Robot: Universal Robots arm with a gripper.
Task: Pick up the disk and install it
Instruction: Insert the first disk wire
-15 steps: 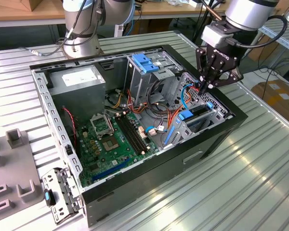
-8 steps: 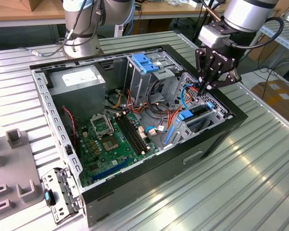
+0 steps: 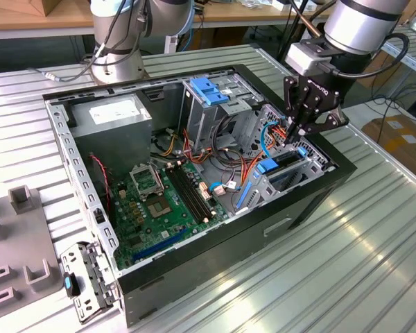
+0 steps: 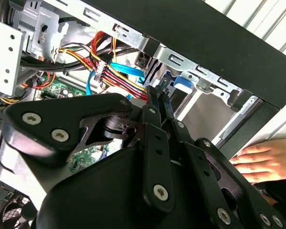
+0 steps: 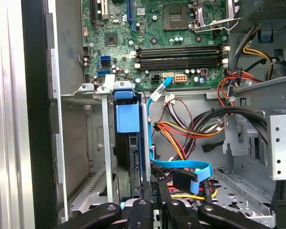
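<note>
Fingers of the end effector point(image 3: 301, 130) are drawn close together above the drive bay at the case's right end in the exterior view. They seem to press on the top edge of the disk point(image 5: 128, 157), though whether they actually pinch it I cannot tell. The disk stands on edge inside the bay, blue rails in the slot guides, which suggests it is being seated. The first wrist view shows its blue tab and the motherboard point(image 5: 157, 43) beyond; the second wrist view shows a hand point(image 4: 262, 164) resting outside the computer case point(image 3: 215, 257).
</note>
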